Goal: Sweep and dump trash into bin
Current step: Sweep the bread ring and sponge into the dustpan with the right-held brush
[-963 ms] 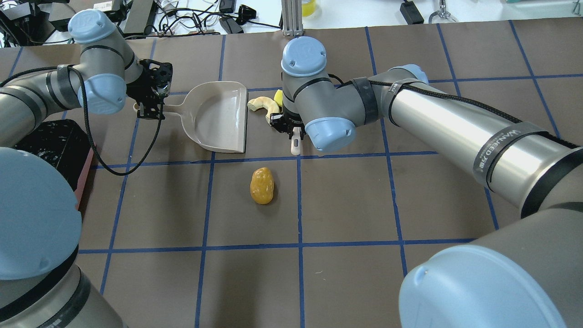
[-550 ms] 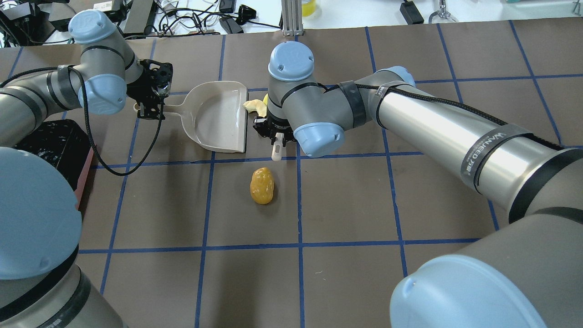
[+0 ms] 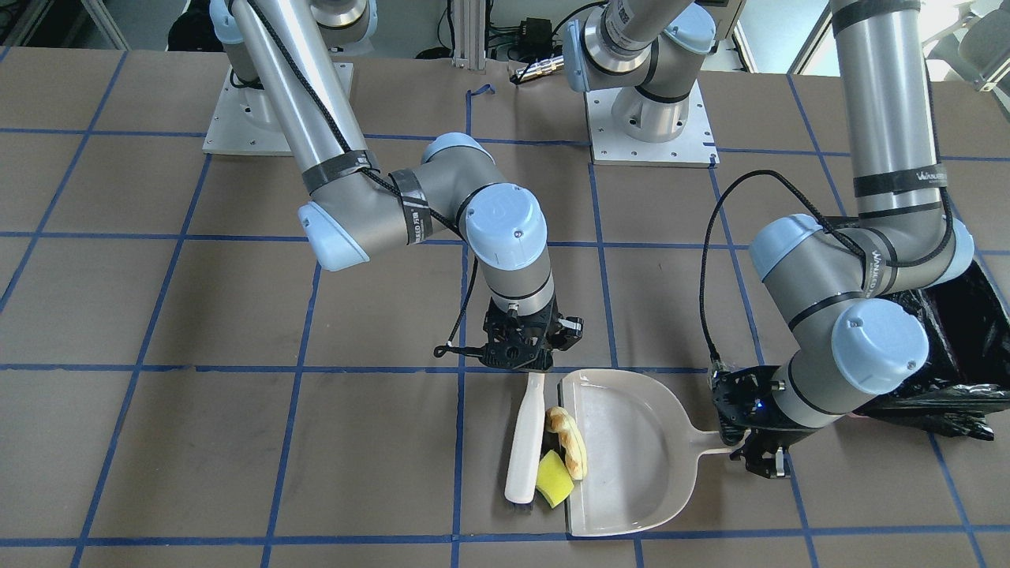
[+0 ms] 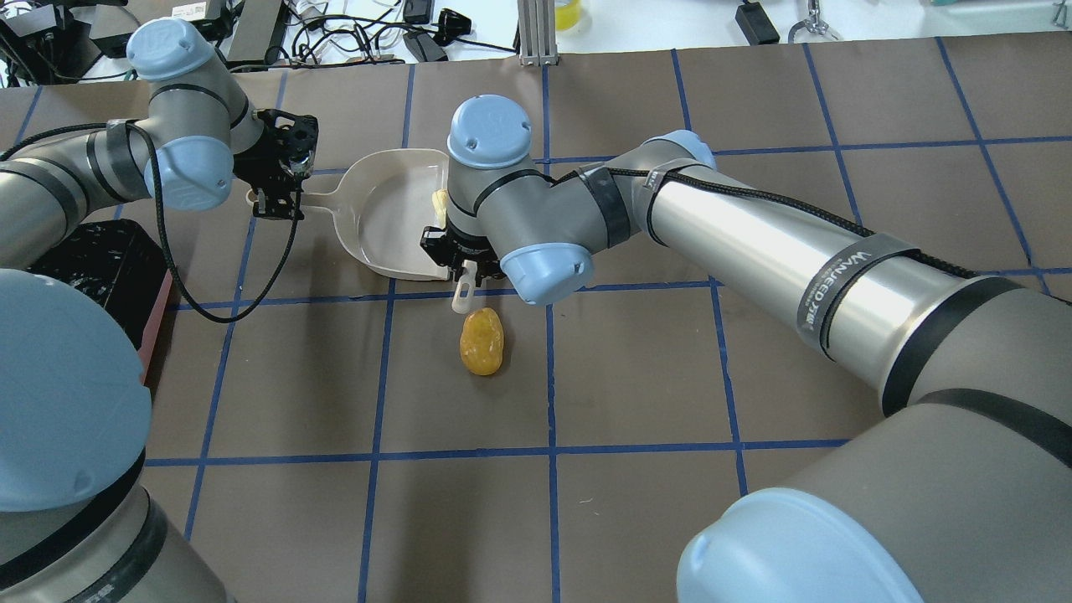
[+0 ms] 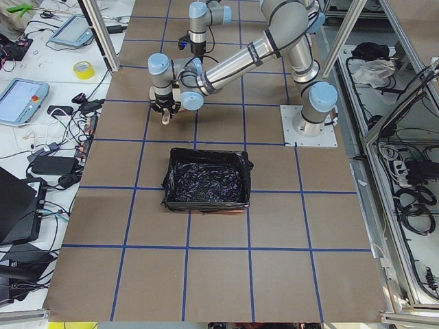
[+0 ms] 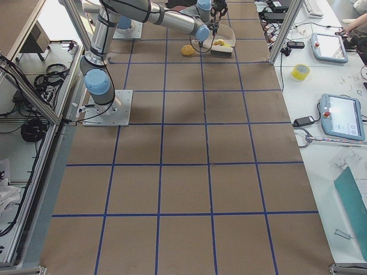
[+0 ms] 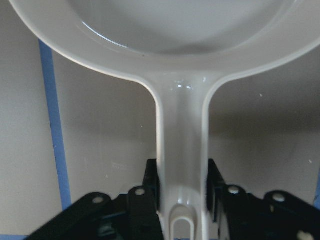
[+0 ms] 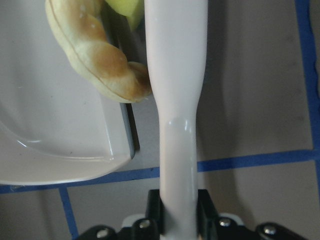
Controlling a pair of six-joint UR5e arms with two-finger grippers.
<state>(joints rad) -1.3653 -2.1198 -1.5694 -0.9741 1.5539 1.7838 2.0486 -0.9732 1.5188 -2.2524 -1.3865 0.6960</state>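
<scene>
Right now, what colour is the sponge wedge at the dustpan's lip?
Bright yellow; the sponge wedge shows best in the exterior front-facing view.

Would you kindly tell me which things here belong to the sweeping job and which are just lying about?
Job: brush in the right claw; dustpan in the left claw; peel and sponge at the dustpan's lip; potato lump, not yet swept; bin.

Lying about: tape roll; tablet; cables.

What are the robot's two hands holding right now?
Left gripper: closed on the dustpan handle.
Right gripper: closed on the white brush handle.
</scene>
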